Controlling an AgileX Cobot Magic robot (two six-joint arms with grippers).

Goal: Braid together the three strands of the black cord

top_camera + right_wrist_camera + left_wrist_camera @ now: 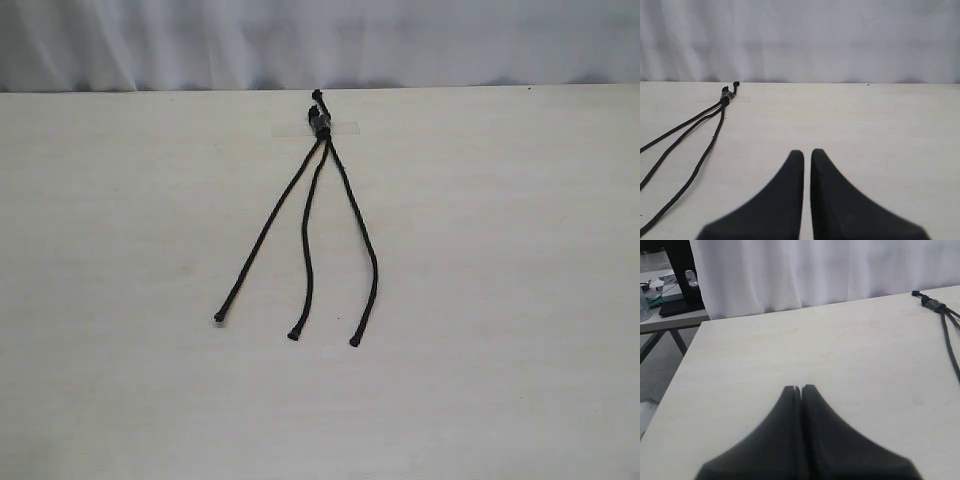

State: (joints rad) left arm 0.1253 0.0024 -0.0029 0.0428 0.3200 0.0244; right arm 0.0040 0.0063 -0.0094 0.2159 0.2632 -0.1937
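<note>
**Braid Not Yet Begun: Strands Fanned, Uncrossed**

The black cord (320, 122) is pinned at its knotted end by clear tape (345, 128) near the far edge of the table (520, 300). The three strands (306, 240) are spread out toward the near edge, apart and uncrossed. The left gripper (801, 388) and right gripper (807, 152) are both closed on nothing and held well away from the cord. For the first crossing, the jaws are best opened, an outer strand taken near its knobbed tip and laid over the middle one, without the tape being tugged loose.
</note>
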